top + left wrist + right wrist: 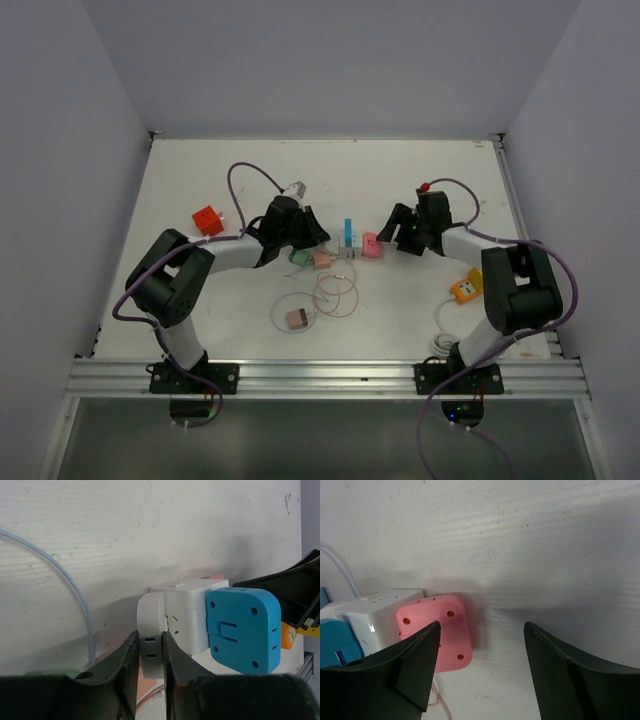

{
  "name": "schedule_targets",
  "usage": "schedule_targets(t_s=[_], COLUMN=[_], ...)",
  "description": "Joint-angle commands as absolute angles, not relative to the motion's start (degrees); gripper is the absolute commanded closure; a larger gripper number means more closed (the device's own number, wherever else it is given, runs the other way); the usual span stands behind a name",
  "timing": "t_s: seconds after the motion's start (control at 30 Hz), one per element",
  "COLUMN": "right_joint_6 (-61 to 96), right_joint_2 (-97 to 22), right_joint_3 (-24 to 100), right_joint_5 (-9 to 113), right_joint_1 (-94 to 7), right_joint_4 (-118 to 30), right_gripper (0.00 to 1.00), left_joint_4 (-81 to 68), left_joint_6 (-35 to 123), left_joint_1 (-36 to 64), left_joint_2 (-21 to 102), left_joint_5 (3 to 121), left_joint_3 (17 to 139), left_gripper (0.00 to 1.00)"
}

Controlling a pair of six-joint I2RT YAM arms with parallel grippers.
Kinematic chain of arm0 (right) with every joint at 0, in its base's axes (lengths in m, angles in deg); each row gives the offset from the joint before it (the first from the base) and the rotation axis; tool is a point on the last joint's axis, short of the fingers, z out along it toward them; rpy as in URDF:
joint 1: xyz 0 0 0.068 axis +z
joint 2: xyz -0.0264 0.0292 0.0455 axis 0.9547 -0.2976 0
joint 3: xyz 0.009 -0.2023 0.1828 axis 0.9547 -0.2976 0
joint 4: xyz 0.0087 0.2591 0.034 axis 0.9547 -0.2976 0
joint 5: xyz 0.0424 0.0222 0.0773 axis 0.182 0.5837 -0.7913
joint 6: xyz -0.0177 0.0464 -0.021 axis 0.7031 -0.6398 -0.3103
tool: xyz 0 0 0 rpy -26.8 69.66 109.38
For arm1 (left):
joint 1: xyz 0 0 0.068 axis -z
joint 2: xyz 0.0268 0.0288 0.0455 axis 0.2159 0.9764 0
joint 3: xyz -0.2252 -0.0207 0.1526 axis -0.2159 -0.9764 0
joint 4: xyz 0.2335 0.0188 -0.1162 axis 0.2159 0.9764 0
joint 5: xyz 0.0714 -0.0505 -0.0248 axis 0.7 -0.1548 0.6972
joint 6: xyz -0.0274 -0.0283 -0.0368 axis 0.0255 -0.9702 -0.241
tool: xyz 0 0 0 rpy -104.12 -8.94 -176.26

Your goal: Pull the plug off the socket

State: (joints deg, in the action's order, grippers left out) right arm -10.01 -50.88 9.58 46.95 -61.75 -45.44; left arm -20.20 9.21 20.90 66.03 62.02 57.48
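The right hand (481, 630) is spread wide above the bench (545, 540). A pink plug (452, 635) sits against the white socket block (375, 612), with a blue plug (335, 637) on top of the block.

I am operating inside a robotics lab test cell. I am viewing a white counter (200, 180) that is sitting boxed in by plain pale walls (60, 150) along its left, far and right edges. A slotted aluminium rail (330, 378) is running along the near edge. The left arm base (192, 378) and the right arm base (455, 378) are sitting bolted to it, inboard of the near corners, with a purple cable (419, 435) hanging below.

Staged props are lying on the counter:
- a socket cube (187, 615) at the middle, carrying a white plug (150, 630), a blue plug (243, 630) and a pink plug (442, 630);
- a red block (207, 219) toward the left edge;
- an orange block (464, 288) toward the right edge.
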Motion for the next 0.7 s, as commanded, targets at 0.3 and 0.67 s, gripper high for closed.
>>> schedule_targets(t_s=[0.3, 0.67], right_joint_6=[-5.54, -9.49], right_joint_2=[-36.69, -42.57], right_joint_3=[15.88, 28.54], right_joint_5=[61.96, 74.97], right_joint_1=[-47.73, -35.7], right_joint_4=[-56.26, -67.42], right_gripper=[0.09, 0.01], left_joint_4=[-23.41, -25.52], left_joint_6=[9.88, 8.38], left_joint_1=[20.4, 20.4], left_joint_2=[63.13, 61.46], left_joint_5=[59.99, 58.93], left_joint_3=[55.37, 53.78], left_gripper=[0.91, 0.92])
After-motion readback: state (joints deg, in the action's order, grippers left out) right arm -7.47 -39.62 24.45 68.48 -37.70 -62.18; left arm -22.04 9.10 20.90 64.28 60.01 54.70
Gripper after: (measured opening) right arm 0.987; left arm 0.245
